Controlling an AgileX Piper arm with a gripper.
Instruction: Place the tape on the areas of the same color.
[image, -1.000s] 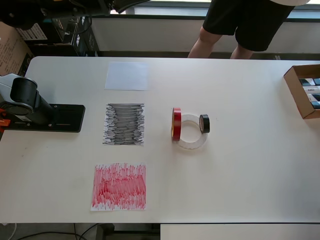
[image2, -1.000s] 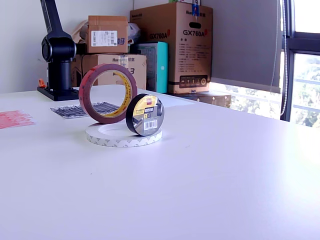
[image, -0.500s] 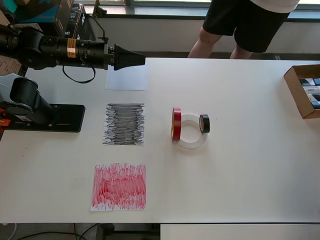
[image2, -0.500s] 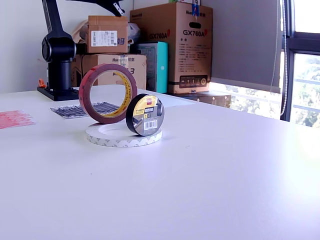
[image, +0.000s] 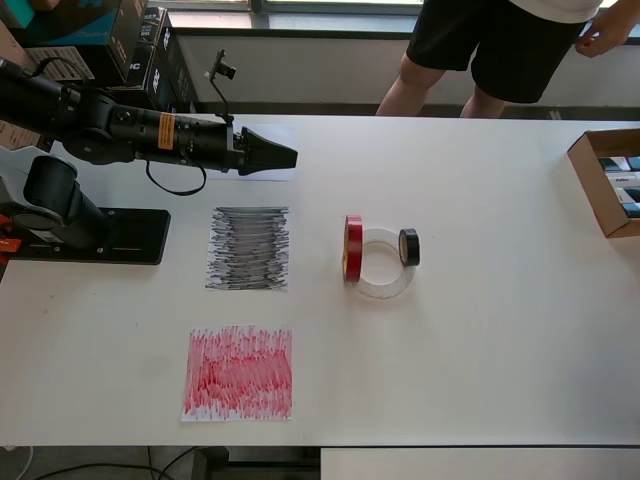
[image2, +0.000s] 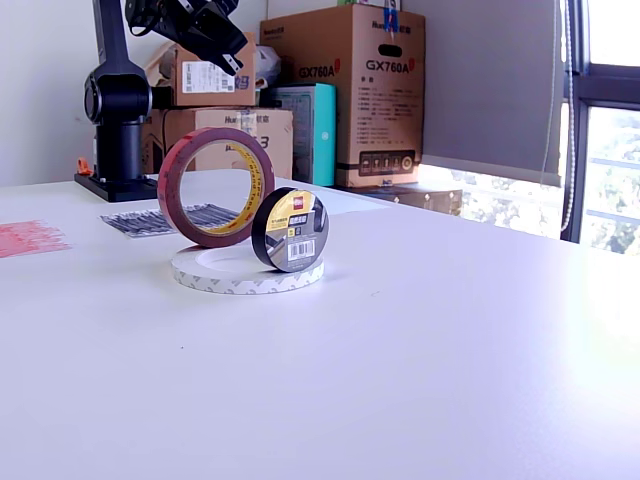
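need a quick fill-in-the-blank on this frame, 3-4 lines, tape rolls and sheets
1. The red roll and the small black roll both stand on edge, on the flat-lying ______ ring.
2. In the overhead view, the sheet nearest the bottom edge is scribbled ______.
3. The sheet scribbled ______ lies between the other two sheets.
4. The claw hovers over the plain white sheet and holds ______.

Missing words: white; red; black; nothing
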